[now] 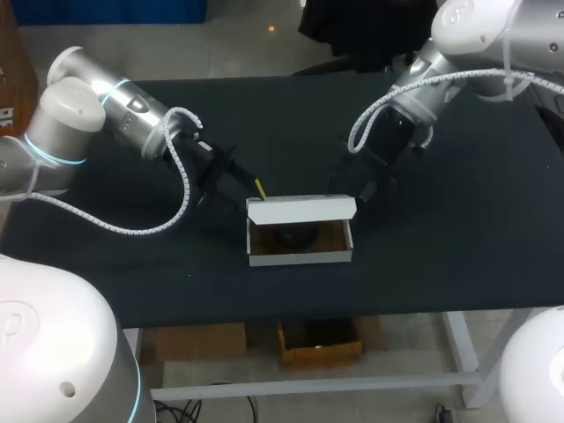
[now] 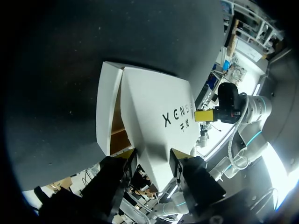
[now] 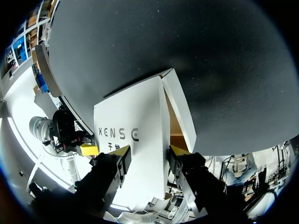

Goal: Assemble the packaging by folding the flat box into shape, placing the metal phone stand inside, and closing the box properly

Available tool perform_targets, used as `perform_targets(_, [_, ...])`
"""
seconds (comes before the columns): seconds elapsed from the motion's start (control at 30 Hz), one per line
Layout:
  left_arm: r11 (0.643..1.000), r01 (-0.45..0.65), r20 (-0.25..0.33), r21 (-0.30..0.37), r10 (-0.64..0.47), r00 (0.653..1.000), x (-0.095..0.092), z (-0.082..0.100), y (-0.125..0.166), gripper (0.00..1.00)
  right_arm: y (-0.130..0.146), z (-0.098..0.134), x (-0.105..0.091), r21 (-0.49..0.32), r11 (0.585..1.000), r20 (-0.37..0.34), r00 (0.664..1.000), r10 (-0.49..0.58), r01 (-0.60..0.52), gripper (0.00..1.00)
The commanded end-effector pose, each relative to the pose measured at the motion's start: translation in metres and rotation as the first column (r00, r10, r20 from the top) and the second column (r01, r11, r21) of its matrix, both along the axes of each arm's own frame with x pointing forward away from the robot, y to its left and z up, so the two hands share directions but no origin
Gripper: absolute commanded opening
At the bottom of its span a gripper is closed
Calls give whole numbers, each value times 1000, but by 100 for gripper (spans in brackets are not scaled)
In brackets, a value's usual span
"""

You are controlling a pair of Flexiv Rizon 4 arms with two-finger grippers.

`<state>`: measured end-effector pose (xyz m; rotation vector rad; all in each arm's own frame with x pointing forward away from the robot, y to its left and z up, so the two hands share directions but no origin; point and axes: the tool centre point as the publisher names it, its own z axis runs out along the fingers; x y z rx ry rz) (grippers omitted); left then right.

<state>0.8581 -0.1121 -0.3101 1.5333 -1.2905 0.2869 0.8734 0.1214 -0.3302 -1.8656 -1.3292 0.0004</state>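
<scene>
Box (image 1: 300, 256) sits near the middle of the black table (image 1: 458, 256), closer to the front edge. It is folded into shape: white outside, brown inside, open at the top. Lid (image 1: 301, 209) is hinged at the rear wall and stands roughly upright, not closed. A dark shape (image 1: 295, 236) rests on the box floor toward the rear wall. It is too dim for me to make out more.

My left gripper (image 1: 257, 187) is just behind the box's rear left corner, with the arm coming in low from the left. In the left wrist view the left gripper (image 2: 153, 161) has its fingers apart. The near end of the lid's printed outer face (image 2: 154, 116) runs down between the yellow tips. I cannot tell whether either tip touches it.

My right gripper (image 1: 359, 199) is just behind the rear right corner, at the lid's other end. In the right wrist view the right gripper (image 3: 148, 156) also has its fingers spread, and the same printed panel (image 3: 133, 135) lies between them. Contact is again not discernible. The brown interior (image 3: 174, 128) shows beside the lid.

Each wrist view shows the opposite gripper beyond the far end of the lid, with one yellow tip visible.
</scene>
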Motion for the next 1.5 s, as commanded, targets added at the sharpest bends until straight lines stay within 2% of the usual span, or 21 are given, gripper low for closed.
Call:
perform_targets(0.03, [1000, 1, -1, -1, -1, 1000, 1, -3, -4, 46, 3, -2, -2, 1, 1000, 2, 1000, 5, -5, 49])
perform_targets(0.53, [1000, 5, 3, 17, -5, 1000, -6, -18, -1, 45, -7, -10, -7, 1, 1000, 12, 1000, 5, -5, 49])
perform_targets(1.5, [997, 8, 52, 76, -12, 999, -13, -23, -1, 47, -11, -21, -10, -2, 999, 28, 999, 38, -38, 54])
